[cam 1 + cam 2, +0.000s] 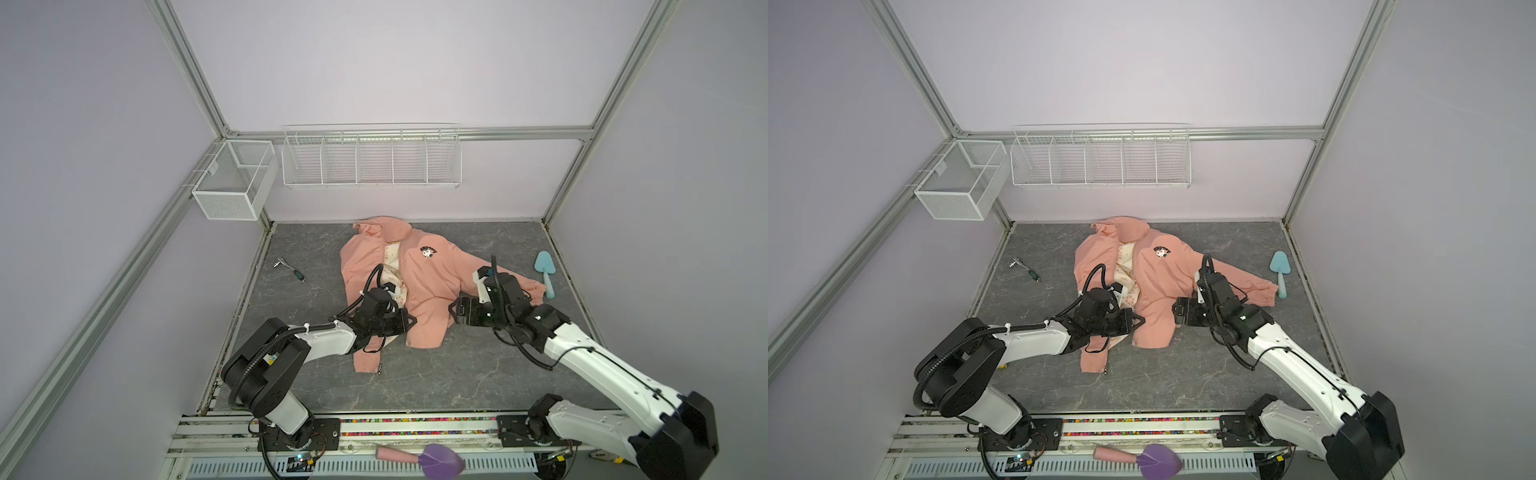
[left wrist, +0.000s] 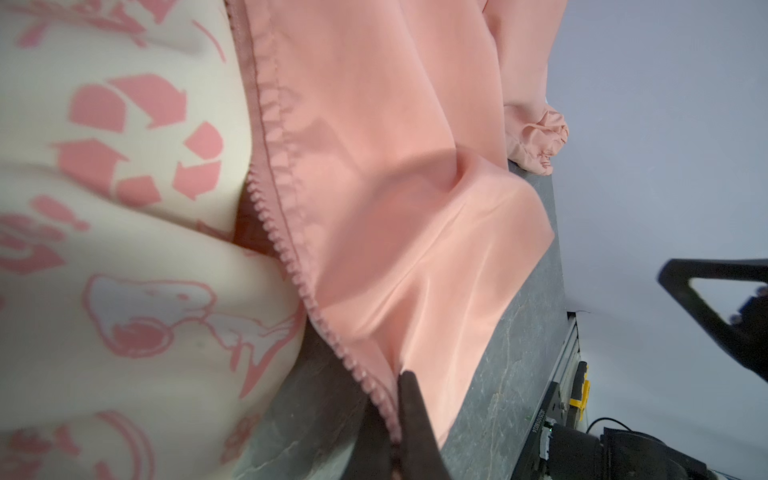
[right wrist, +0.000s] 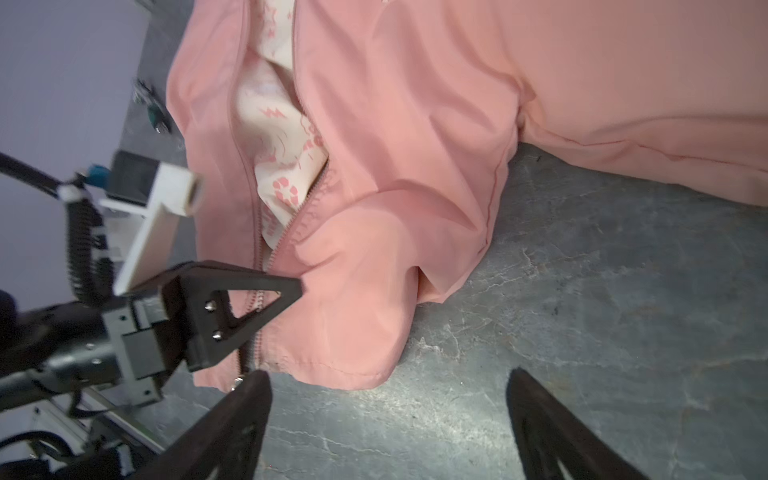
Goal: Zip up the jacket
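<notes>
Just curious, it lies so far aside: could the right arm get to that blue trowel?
Probably yes. The blue trowel lies on bare table on that arm's side, beside the cuff of the jacket, and the right gripper is open and empty.

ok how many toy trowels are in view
2. A teal trowel lies on the table right of the jacket sleeve; a purple trowel with a pink handle lies on the front rail. The jacket could hide more.

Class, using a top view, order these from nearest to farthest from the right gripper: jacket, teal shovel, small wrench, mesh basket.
From the right gripper:
1. jacket, just beside it.
2. teal shovel, far right.
3. small wrench, left of the jacket.
4. mesh basket, mounted high, far left.
</notes>
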Controlling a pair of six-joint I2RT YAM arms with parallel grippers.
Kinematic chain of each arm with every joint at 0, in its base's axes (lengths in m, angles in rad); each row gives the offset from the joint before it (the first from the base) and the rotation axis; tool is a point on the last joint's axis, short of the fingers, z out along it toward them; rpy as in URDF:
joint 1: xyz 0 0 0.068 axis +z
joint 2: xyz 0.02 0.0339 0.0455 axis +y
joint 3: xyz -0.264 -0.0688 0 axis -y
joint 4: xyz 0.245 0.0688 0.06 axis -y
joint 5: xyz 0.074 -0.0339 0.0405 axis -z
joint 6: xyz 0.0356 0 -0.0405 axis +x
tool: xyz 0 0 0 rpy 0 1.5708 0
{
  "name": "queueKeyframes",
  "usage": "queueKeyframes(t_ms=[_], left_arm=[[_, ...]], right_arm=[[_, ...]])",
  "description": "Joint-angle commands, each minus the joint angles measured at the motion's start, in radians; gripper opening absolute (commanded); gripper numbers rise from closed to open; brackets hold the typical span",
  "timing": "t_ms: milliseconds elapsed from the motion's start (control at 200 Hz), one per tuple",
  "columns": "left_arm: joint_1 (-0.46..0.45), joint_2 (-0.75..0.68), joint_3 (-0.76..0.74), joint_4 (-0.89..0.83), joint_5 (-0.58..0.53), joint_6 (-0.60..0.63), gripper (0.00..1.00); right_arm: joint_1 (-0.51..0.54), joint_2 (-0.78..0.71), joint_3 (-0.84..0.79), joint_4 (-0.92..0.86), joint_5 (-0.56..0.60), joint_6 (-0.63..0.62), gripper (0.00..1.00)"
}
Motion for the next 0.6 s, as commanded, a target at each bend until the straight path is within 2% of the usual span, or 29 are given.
queueKeyframes(t_ms=[0, 110, 205, 290, 400, 470, 540, 595], left_arm=[[0.003, -0.042, 0.042, -0.039, -0.027, 0.054, 0.0], [0.002, -0.057, 0.065, -0.063, -0.046, 0.091, 0.0], [-0.002, -0.073, 0.079, -0.073, -0.059, 0.134, 0.0], [-0.016, -0.092, 0.1, -0.125, -0.103, 0.187, 0.0], [-0.021, -0.1, 0.132, -0.2, -0.135, 0.218, 0.0], [-0.021, -0.089, 0.151, -0.229, -0.134, 0.219, 0.0], [-0.021, -0.07, 0.16, -0.22, -0.115, 0.206, 0.0], [-0.021, -0.053, 0.167, -0.212, -0.101, 0.194, 0.0]], right_arm=[[0.0, -0.088, -0.022, -0.034, 0.139, 0.04, 0.88], [-0.002, -0.169, -0.066, 0.053, 0.102, 0.03, 0.88], [-0.001, -0.221, -0.101, 0.084, 0.123, 0.032, 0.88], [-0.005, -0.231, -0.104, 0.033, 0.165, 0.111, 0.89], [-0.009, -0.173, -0.077, 0.002, 0.03, 0.1, 0.89], [-0.005, -0.143, -0.119, 0.101, -0.102, 0.126, 0.89], [0.012, -0.134, -0.195, 0.253, -0.19, 0.201, 1.0], [0.032, -0.114, -0.221, 0.314, -0.215, 0.251, 0.9]])
